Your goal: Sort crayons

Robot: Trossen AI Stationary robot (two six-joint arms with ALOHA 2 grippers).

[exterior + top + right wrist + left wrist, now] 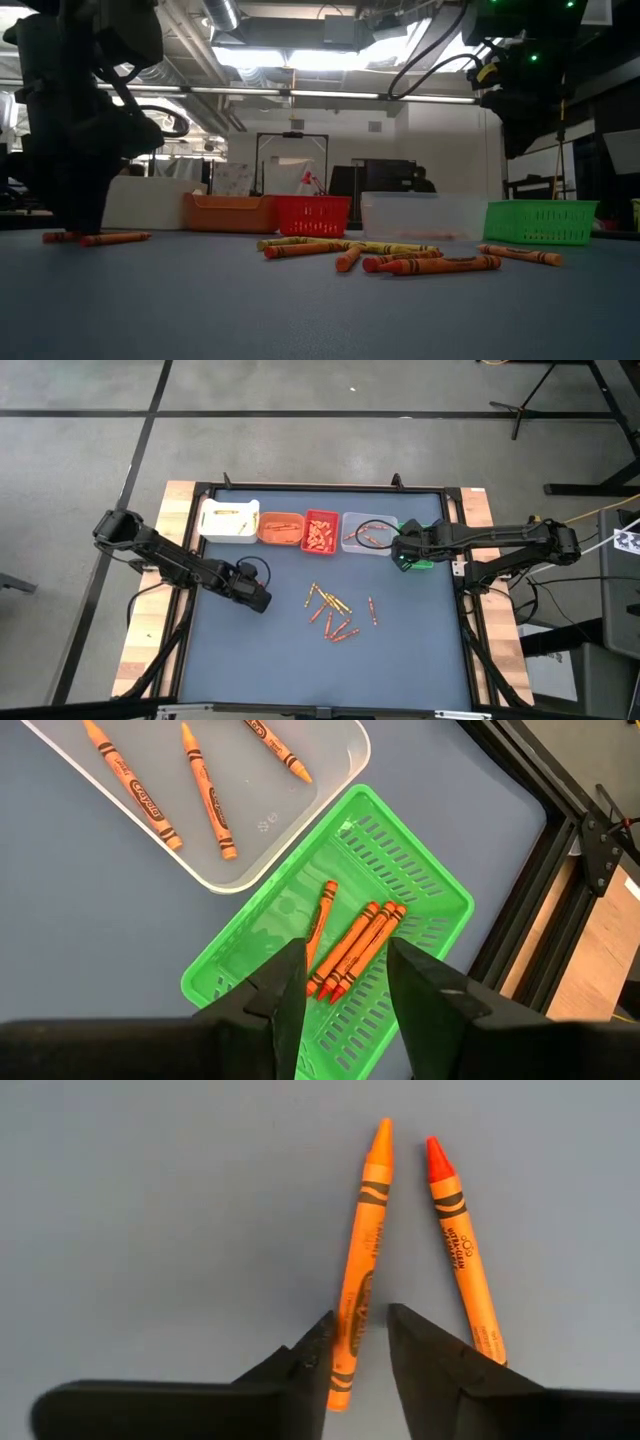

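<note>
Two crayons lie side by side on the grey mat: an orange one (pixel 365 1230) and a red-tipped one (pixel 460 1245). My left gripper (pixel 360 1350) points down over them at the table's left, open, with the orange crayon's blunt end between its fingers. Several more crayons (pixel 335 615) lie loose mid-table. My right gripper (pixel 345 985) hangs open above the green bin (pixel 420 890) at the far right, holding nothing. Several orange crayons (pixel 355 945) lie in that bin. My left gripper stands astride the orange crayon's blunt end (pixel 345 1370), fingers pointing down, the crayon flat on the mat. One finger (pixel 310 1360) is right against the crayon and a gap shows on the other side. I cannot tell whether it touches.
Along the far edge stand a white bin (pixel 228 520), an orange bin (pixel 281 527), a red bin (pixel 320 532) and a clear bin (pixel 368 532), each with crayons inside. A black frame (pixel 455 540) rims the mat. Bare mat lies toward the near edge.
</note>
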